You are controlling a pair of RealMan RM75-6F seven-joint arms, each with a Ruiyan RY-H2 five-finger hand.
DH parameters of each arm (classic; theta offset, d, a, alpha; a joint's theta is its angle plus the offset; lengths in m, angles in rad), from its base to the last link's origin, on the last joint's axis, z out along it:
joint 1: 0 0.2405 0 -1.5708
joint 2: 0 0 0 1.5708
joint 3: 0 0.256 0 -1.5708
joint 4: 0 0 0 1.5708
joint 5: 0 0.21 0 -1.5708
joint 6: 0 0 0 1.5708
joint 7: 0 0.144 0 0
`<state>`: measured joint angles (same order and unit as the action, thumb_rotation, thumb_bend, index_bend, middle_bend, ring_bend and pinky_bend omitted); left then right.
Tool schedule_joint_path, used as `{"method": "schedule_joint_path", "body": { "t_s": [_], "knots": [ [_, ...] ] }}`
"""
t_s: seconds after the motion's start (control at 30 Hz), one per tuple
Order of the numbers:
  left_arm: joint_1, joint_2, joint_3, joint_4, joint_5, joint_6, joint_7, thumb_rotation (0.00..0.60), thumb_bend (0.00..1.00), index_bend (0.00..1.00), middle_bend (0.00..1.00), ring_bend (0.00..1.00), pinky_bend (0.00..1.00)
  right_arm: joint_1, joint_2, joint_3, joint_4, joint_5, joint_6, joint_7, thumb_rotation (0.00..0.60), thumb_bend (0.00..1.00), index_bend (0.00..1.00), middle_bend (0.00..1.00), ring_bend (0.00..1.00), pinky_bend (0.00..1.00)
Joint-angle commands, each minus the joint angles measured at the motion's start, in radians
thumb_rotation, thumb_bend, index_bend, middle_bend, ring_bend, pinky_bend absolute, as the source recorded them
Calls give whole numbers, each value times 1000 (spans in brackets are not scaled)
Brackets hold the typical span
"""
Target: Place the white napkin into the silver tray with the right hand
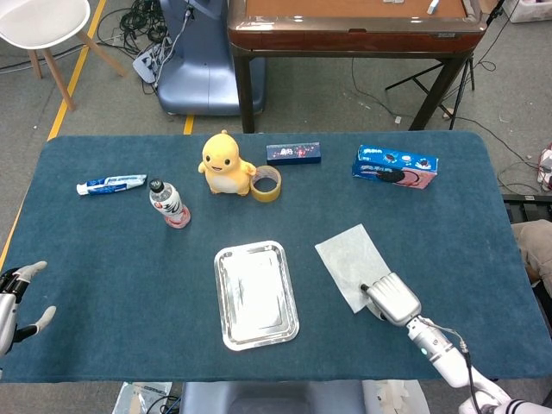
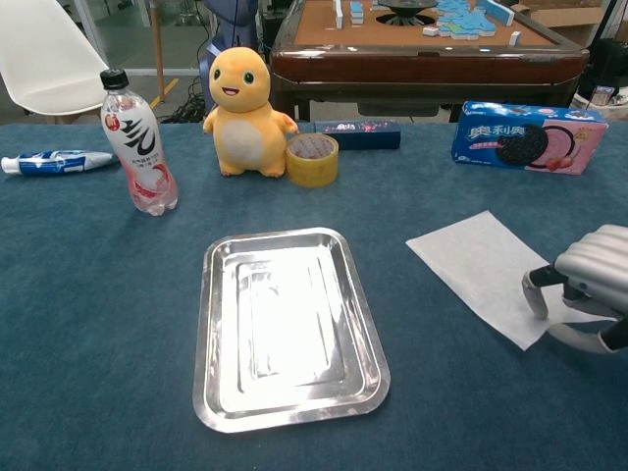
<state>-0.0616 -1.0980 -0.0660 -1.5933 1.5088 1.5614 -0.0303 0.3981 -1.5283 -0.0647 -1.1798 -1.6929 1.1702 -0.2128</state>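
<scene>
**Right hand at the napkin's near corner, grasp not yet confirmed**

The white napkin [image 2: 480, 270] lies flat on the bench [image 1: 103, 250], at about 3 o'clock from the silver tray [image 1: 255, 293] and well apart from it. The right hand [image 2: 587, 291] rests on the napkin's near-right corner, fingers curled down with a fingertip on the sheet. Whether the corner is actually pinched, or only pressed, I cannot tell from either view.

The step in hand looks like the grasp. Next, the hand must close firmly on the thin sheet, lift it clear, and carry it toward 9 o'clock until it hangs over the tray, which is empty.

The left hand [image 1: 15, 297] hovers at the bench's near-left edge, fingers apart, holding nothing.

Count: one napkin, one tray, one yellow plush toy [image 1: 224, 164], one tape roll [image 1: 266, 183], one drink bottle [image 1: 168, 204], one toothpaste tube [image 1: 110, 185], one blue biscuit box [image 1: 395, 166], one small dark box [image 1: 293, 153].
</scene>
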Motion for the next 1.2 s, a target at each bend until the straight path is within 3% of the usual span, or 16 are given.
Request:
{"method": "schedule_joint_path", "body": {
  "t_s": [0.03,0.43,0.77,1.2],
  "knots": [
    [0,0,-1,0,-1,0,0,600,224,194,268,208,420,0,-2,3,-1,6,2,2,600,454,550,1000,1000,1000],
    [4,3,-4,-1,3,13,3,600,224,195,268,208,420,3,-2,78,-103,80,30,-87,600,477,594,1000,1000,1000],
    [11,11,-11,-1,3,32,4,600,224,195,268,208,420,86,-36,149,-167,89,-2,-185,600,476,594,1000,1000,1000],
    [18,28,-14,-9,3,42,-22,600,224,195,268,208,420,156,-151,216,-146,92,37,-250,600,477,607,1000,1000,1000]
  ]
}}
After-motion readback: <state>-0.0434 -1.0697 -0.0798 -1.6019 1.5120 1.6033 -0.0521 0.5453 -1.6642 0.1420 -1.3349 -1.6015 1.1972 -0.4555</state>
